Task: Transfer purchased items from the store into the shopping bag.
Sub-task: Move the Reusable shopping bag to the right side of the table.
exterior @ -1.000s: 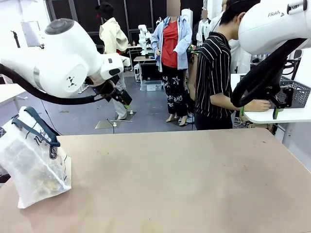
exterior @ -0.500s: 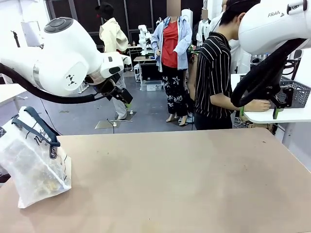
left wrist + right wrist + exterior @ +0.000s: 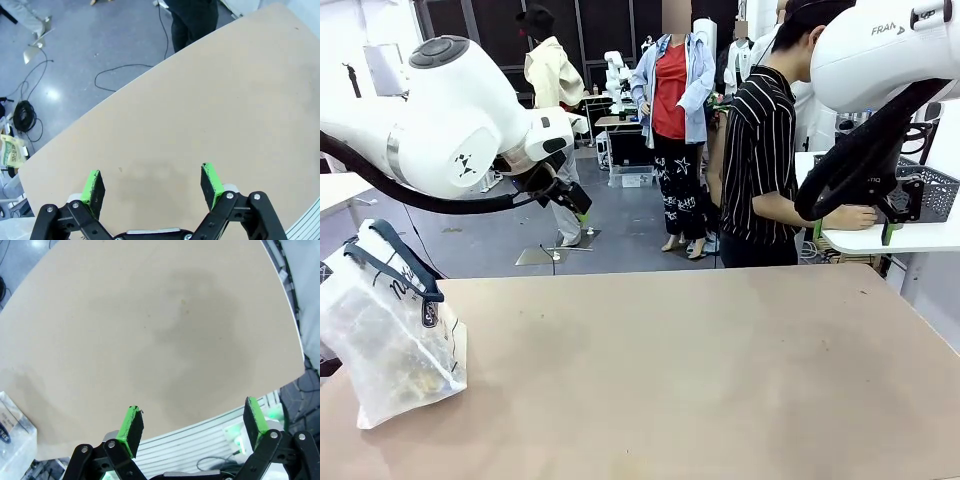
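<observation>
**Bag filled, arms lifted away**

Since a second ago almost nothing changed: our left arm only turned a little. Both claws, left gripper [image 3: 152, 184] and right gripper [image 3: 192, 422], hang wide and empty above the table [image 3: 700, 370]. The shopping bag [image 3: 388, 335] lies at the left edge with yellowish items inside; the basket [image 3: 926, 186] stands on the far table beside the person [image 3: 765, 150]. We judge the transfer finished.

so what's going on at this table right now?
Nothing is being handled. The shopping bag sits at the table's near left corner with some items visible through its plastic. The left gripper and right gripper both hang open above bare tabletop, holding nothing. The dark basket sits on a separate white table behind, at the far right, where a person in a striped shirt rests a hand next to it.
</observation>
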You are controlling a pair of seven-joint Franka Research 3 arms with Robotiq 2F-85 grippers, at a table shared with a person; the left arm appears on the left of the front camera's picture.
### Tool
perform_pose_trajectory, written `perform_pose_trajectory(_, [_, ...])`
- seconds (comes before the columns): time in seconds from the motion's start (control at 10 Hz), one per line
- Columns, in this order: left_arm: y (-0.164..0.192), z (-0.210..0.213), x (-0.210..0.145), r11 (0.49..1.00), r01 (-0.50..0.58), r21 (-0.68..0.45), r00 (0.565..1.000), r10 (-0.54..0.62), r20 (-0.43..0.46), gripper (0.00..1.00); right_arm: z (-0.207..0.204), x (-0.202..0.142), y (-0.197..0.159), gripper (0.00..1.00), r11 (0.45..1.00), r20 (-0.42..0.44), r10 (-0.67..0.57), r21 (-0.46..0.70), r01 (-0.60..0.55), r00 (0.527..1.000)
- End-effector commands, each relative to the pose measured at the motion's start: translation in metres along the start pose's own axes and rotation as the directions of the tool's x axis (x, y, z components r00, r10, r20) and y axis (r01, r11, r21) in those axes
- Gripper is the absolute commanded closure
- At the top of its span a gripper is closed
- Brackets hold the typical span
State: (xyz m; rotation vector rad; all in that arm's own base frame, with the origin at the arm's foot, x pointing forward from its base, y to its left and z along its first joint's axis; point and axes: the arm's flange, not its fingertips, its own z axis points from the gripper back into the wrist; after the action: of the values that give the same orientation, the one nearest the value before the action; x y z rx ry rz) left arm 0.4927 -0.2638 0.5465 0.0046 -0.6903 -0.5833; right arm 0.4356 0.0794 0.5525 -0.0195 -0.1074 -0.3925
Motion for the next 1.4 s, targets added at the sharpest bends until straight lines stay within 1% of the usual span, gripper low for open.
perform_pose_trajectory(0.0, [-0.003,0.0011,-0.0016,1.0,-0.006,0.014,1.0,0.006,0.0,0.0,0.0019,0.0007,-0.0013,0.0,1.0,0.002,0.004,-0.014,-0.004,1.0])
perform_pose_trajectory(1.3, [-0.003,0.0011,-0.0016,1.0,-0.006,0.014,1.0,0.006,0.0,0.0,0.0019,0.0007,-0.0013,0.0,1.0,0.002,0.004,-0.014,-0.004,1.0])
